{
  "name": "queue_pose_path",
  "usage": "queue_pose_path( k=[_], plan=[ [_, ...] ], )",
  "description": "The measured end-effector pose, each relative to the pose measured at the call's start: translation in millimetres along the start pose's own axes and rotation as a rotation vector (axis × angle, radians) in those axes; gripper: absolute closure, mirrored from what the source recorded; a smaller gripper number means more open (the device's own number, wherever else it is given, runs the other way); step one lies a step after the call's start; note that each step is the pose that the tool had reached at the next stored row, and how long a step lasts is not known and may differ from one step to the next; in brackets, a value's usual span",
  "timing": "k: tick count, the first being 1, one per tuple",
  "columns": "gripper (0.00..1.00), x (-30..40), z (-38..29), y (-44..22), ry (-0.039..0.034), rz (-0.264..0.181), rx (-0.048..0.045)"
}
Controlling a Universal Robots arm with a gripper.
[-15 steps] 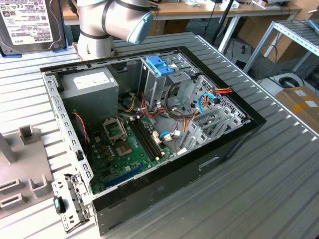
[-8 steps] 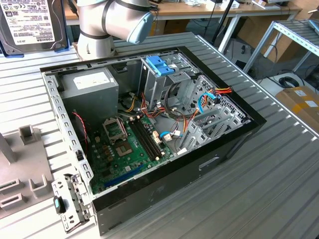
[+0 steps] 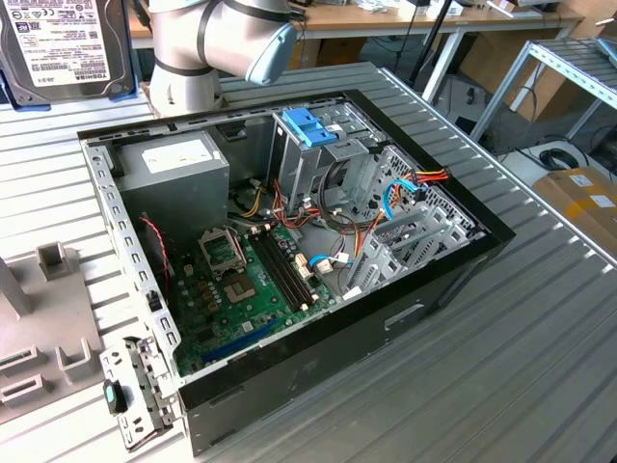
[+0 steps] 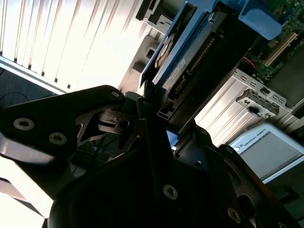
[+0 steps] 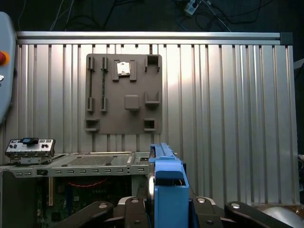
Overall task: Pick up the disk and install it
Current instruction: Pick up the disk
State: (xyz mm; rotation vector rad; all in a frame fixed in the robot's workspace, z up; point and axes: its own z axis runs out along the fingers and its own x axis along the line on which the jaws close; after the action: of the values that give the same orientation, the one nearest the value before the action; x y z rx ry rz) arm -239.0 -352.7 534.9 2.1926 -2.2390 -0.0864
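The disk (image 3: pixel 60 46), a dark drive with a white label and blue rails, hangs high at the exterior view's upper left, above the table and left of the arm (image 3: pixel 222 39). In both wrist views my gripper (image 5: pixel 168 209) is shut on it: the blue carrier (image 5: pixel 170 190) stands on edge between the black fingers (image 5: pixel 135 209). In the second wrist view the disk (image 4: pixel 190 61) runs away from the gripper (image 4: pixel 164 118), connector edge showing. The open computer case (image 3: pixel 453 280) lies below, with its metal drive cage under a blue latch (image 3: pixel 310 125).
Inside the case sit a grey power-supply box (image 3: pixel 178 169), a green motherboard (image 3: pixel 241 289) and loose coloured cables (image 3: pixel 386 198). A grey fixture plate (image 5: pixel 124 92) lies on the ribbed aluminium table (image 5: pixel 228 118) beside the case. A small bracket (image 3: pixel 135 395) rests at the case's corner.
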Motion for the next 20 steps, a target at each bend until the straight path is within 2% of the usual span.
queue_pose_path(
  k=[20],
  plan=[
    [0.63,-0.2,0.0,-8.6,0.0001,0.000,-0.0001]
  ],
)
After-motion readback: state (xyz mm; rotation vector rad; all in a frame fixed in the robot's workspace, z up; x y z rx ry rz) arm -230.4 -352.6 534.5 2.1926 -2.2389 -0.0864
